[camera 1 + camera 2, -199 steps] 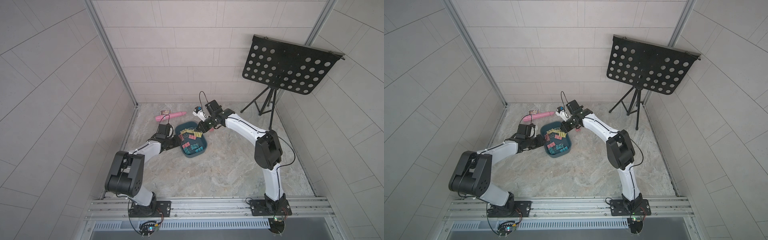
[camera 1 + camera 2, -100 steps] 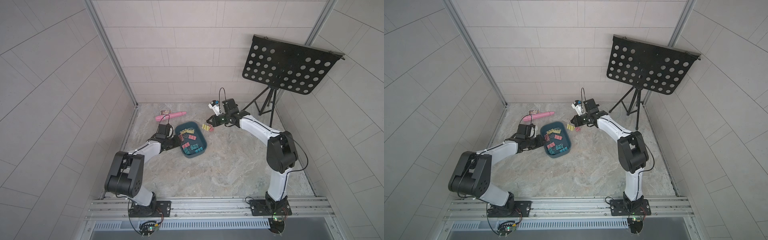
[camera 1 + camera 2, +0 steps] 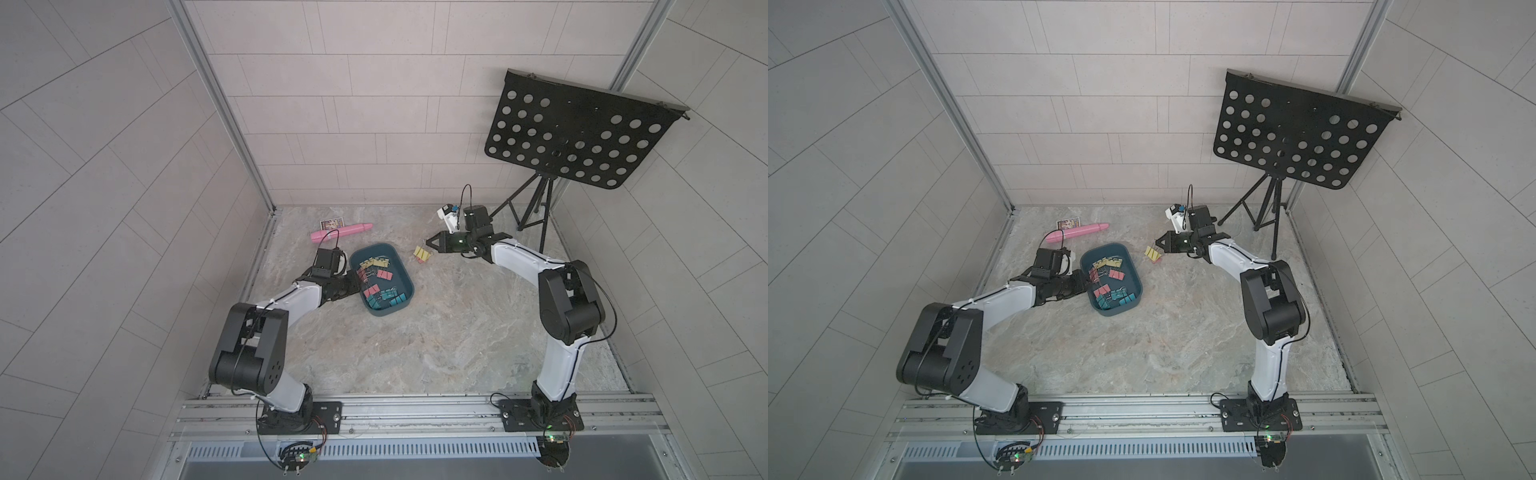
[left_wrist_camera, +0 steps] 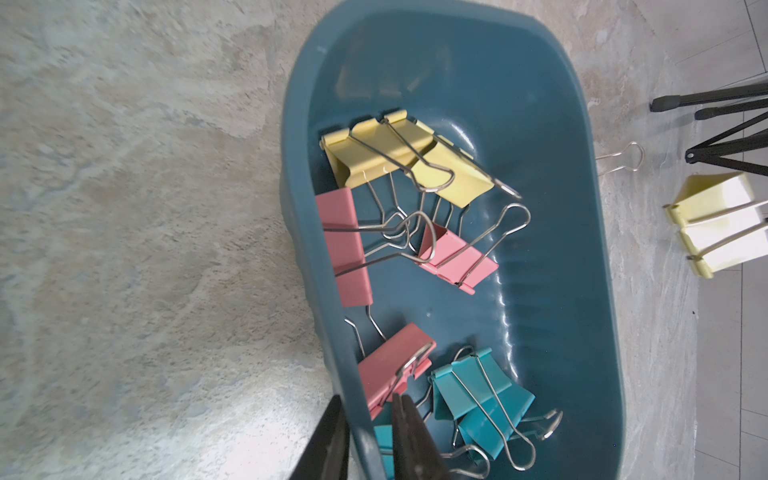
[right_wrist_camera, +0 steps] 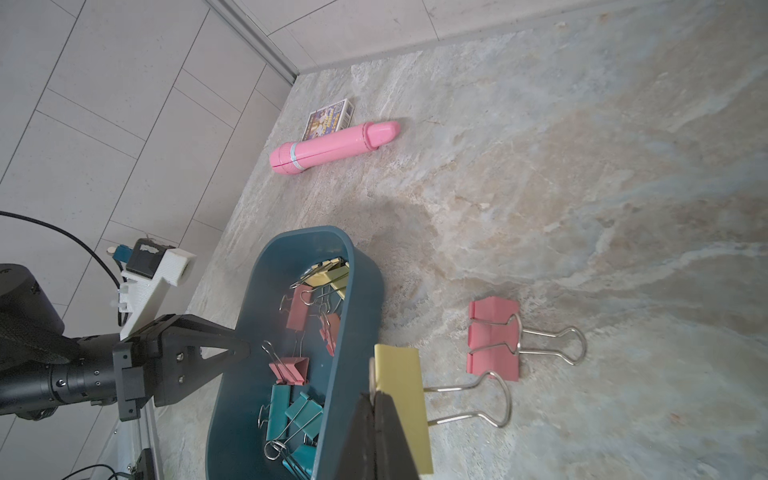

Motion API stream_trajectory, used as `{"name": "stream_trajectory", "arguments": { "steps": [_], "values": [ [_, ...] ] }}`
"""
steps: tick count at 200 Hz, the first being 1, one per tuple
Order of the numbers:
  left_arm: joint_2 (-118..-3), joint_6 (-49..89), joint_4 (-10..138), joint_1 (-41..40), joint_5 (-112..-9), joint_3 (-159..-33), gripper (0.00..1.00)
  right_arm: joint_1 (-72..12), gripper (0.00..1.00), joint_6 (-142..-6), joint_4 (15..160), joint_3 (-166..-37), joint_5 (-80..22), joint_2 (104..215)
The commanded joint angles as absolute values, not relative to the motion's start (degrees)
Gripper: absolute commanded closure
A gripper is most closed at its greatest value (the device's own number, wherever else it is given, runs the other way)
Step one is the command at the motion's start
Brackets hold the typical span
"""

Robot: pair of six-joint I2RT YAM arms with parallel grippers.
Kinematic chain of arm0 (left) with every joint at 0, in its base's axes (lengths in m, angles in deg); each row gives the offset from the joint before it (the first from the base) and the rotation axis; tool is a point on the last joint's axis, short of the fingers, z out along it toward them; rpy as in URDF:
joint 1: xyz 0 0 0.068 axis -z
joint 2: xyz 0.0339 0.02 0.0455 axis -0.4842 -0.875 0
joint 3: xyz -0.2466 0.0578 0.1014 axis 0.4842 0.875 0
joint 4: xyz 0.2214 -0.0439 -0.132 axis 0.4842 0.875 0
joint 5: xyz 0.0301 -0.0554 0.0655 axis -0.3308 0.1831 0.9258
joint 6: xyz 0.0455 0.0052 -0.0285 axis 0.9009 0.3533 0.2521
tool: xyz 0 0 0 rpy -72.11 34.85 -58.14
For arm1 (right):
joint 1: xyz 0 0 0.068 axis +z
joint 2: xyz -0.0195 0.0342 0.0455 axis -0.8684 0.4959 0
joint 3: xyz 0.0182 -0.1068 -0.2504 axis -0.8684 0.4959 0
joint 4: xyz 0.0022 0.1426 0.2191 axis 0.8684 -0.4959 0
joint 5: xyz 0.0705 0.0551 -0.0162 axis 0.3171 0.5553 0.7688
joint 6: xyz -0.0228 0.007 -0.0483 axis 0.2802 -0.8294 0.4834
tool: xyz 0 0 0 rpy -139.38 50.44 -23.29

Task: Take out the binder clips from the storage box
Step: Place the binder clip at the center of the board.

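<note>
**Desk:** Where's the storage box, and what's in it?

**Me:** The storage box (image 3: pixel 406 272) sits on the table (image 3: pixel 415 353), toward the left arm; pink, yellow and teal binder clips (image 4: pixel 457 259) lie loose inside it, wire handles tangled.

**Desk:** Grippers?

**Me:** The left gripper (image 4: pixel 365 419) is pinched on the box wall on its own side, one finger inside and one outside; the right gripper (image 5: pixel 374 411) is clamped on a yellow clip (image 5: pixel 401 399) just outside the opposite wall; I can't tell whether that clip touches the table; a pink clip (image 5: pixel 494 338) lies flat just beside it.

**Desk:** Anything else?

**Me:** A pink tube (image 5: pixel 332 147) and a printed card (image 5: pixel 328 120) lie side by side near the back wall; a music stand (image 3: pixel 573 137) is in the back right corner.
</note>
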State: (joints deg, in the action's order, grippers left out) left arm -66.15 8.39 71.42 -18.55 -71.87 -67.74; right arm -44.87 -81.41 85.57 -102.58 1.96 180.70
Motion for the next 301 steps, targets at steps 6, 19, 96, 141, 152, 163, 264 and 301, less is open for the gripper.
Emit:
{"name": "stream_trajectory", "arguments": {
  "steps": [6,19,96,141,152,163,264,301],
  "values": [
    [-65.04,9.41,74.16,-18.3,-70.97,-68.02,0.74,-45.41,1.0,-84.54,91.65,-100.41,3.84,181.41],
    [-65.08,9.46,74.27,-18.28,-70.91,-68.06,0.74,-45.59,1.0,-84.78,92.34,-99.75,3.89,181.82],
    [-65.18,9.29,74.36,-18.3,-70.87,-68.07,0.74,-46.73,1.0,-87.1,97.18,-95.56,4.15,183.36],
    [-65.26,9.35,74.39,-18.16,-70.87,-68.0,0.74,-47.08,1.0,-87.83,98.63,-94.54,4.23,185.17],
    [-65.27,9.45,74.39,-18.22,-70.78,-68.01,0.74,-47.15,1.0,-87.95,98.87,-94.34,4.12,185.61],
    [-65.18,9.43,74.4,-18.18,-70.78,-67.97,0.74,-47.26,1.0,-88.11,99.26,-94.01,4.07,185.94],
    [-65.65,9.54,74.35,-18.18,-70.78,-67.96,0.74,-48.23,1.0,-89.12,101.1,-92.75,3.96,187.96],
    [-65.41,9.52,74.46,-18.17,-70.78,-67.85,0.74,-48.4,1.0,-89.36,101.51,-92.48,3.95,188.32]
  ]
}}
